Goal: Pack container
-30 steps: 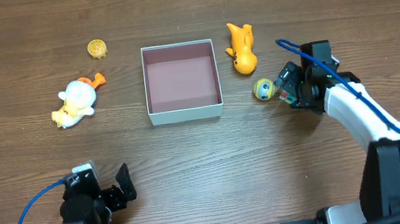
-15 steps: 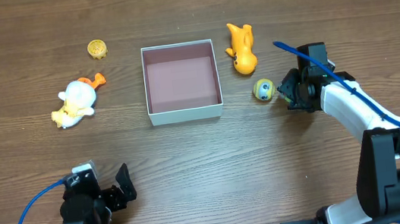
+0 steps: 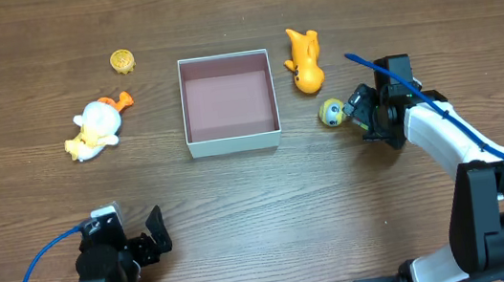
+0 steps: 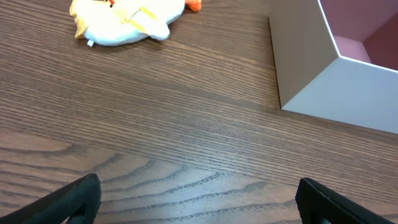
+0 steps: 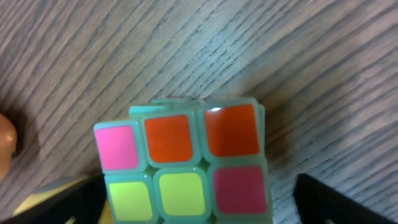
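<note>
Overhead view. The container point(image 3: 233, 144), a square white-walled box with a pink-brown inside, stands on the wooden table point(image 3: 259, 198) near its middle, with nothing in it. To its left lie a white duck toy point(image 3: 93, 129) and, farther back, a small yellow round piece point(image 3: 122, 61). To its right lie an orange duck toy point(image 3: 303, 61) and, nearer the front, a small yellow-and-blue ball point(image 3: 331, 112). The right tool point(image 3: 364, 114) is low over the table just beside the ball, well apart from the container. The left tool point(image 3: 148, 234) hangs near the front left edge, over bare wood.

Left wrist view. Both black fingers point(image 4: 68, 202) sit at the lower corners, spread wide, with nothing between them. One corner of the container shows at upper right; the white duck toy lies at upper left.

Right wrist view. A small puzzle cube point(image 5: 186, 162) with pink, orange, red and yellow squares rests on the table between the fingers point(image 5: 336, 199), which stand wide. A gap shows on the cube's right side, so the tool straddles the cube without gripping it.
</note>
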`<state>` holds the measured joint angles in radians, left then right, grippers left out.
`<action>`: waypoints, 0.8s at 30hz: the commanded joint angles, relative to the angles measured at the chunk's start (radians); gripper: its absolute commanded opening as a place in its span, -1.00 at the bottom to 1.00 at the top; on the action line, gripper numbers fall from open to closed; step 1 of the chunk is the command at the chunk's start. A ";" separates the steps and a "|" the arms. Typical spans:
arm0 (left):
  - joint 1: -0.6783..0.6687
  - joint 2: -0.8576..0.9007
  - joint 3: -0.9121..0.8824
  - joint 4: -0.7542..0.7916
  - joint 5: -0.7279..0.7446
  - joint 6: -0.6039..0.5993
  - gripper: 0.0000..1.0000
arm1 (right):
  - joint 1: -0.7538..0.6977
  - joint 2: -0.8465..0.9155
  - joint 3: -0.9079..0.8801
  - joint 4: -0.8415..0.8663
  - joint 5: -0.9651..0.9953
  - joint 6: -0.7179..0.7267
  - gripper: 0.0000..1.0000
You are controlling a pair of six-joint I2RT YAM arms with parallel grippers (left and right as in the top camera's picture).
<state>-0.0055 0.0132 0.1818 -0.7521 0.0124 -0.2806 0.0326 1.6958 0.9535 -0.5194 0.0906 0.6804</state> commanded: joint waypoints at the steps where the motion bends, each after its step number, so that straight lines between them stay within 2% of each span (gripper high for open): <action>1: 0.007 -0.008 -0.010 0.002 0.006 0.019 1.00 | -0.002 0.007 -0.001 -0.003 0.002 0.000 1.00; 14: 0.007 -0.008 -0.010 0.002 0.006 0.019 1.00 | -0.002 0.008 -0.001 0.051 0.074 -0.109 1.00; 15: 0.007 -0.008 -0.010 0.002 0.006 0.019 1.00 | -0.002 0.008 -0.001 0.051 0.075 -0.109 0.91; 16: 0.007 -0.008 -0.010 0.002 0.006 0.019 1.00 | -0.002 0.010 -0.001 0.051 0.074 -0.109 0.65; 18: 0.007 -0.008 -0.010 0.002 0.006 0.019 1.00 | -0.002 0.013 -0.001 0.051 0.074 -0.109 0.41; 24: 0.007 -0.008 -0.010 0.002 0.006 0.019 1.00 | -0.002 0.015 -0.001 0.051 0.074 -0.109 0.16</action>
<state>-0.0055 0.0132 0.1818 -0.7521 0.0124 -0.2806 0.0326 1.6958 0.9535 -0.4717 0.1551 0.5735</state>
